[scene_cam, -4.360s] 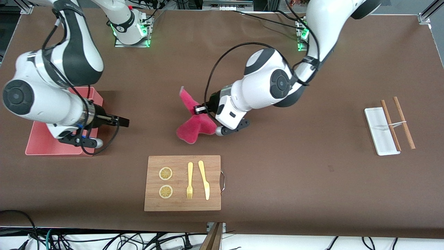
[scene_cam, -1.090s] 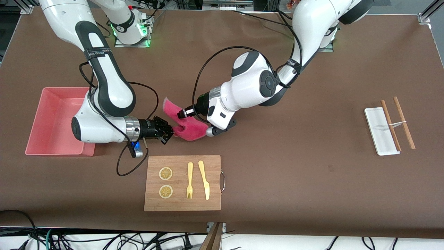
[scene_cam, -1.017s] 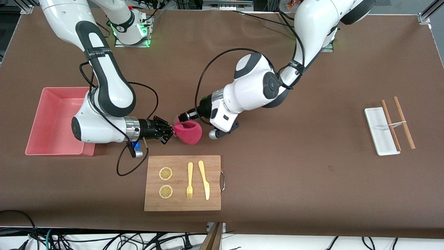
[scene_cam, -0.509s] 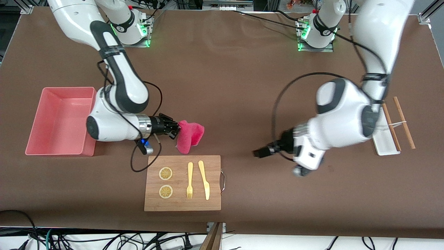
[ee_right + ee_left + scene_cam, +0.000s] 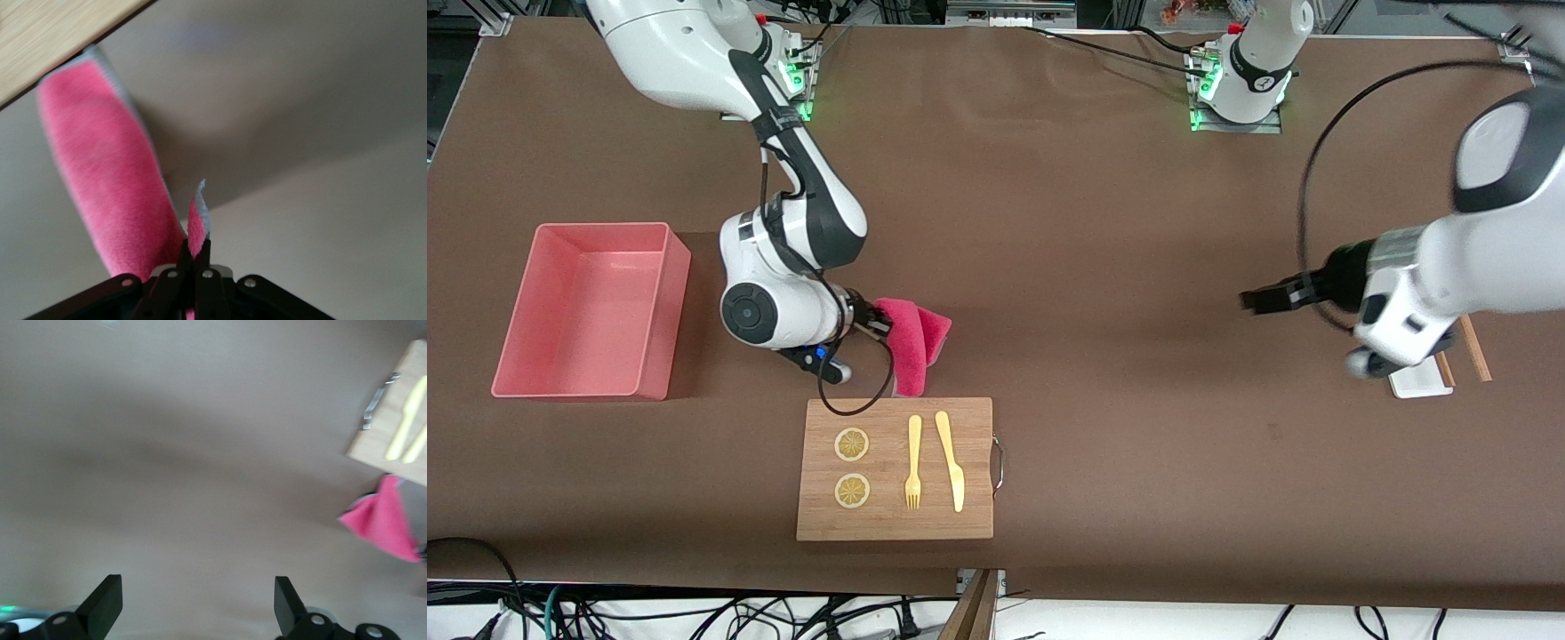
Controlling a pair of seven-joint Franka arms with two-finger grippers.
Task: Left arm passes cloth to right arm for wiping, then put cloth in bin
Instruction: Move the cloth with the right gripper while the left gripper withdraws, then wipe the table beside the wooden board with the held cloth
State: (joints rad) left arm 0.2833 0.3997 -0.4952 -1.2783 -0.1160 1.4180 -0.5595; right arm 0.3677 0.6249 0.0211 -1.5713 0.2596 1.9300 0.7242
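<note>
The right end effector (image 5: 869,322) is clamped tight on the cloth (image 5: 911,342), which hangs over the surface just above the cutting board (image 5: 895,469). The left end effector (image 5: 1254,300), fingers spread wide and empty, hovers beside the white tray (image 5: 1414,382).

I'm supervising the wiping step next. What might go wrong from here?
The right gripper holds a gathered fold of the cloth, but it may still slip free while wiping. The hanging cloth is close to the cutting board and might drag onto the fork and knife.
</note>
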